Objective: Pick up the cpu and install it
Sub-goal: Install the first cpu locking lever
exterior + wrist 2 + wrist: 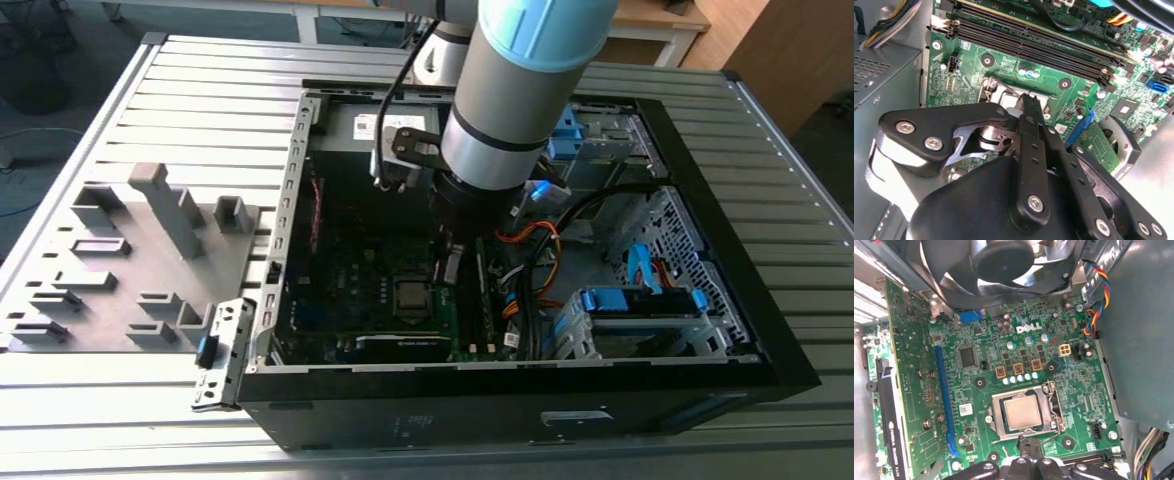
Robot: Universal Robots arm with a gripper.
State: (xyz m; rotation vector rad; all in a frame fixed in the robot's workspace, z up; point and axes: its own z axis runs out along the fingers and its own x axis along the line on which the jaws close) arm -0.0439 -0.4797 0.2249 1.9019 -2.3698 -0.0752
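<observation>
The cpu [1023,412], a small square chip with a silver-grey top, lies flat in the metal-framed socket [999,426] on the green motherboard [1079,375]. In the exterior view the cpu [414,295] shows as a small pale square low inside the open computer case [747,330]. My gripper [449,266] hangs inside the case just above the board. Its black fingertips [1029,442] stand together at the socket's edge, beside the chip, with nothing between them. In the second wrist view the gripper [1029,102] points at the socket frame, shut.
Black memory slots [1044,42] run alongside the socket. A black fan [1004,265] hangs over the board, and a long graphics card [891,420] stands on edge next to it. Orange and black cables [534,260] and blue drive brackets [627,300] crowd the case's right. A grey fixture tray [134,260] lies outside on the left.
</observation>
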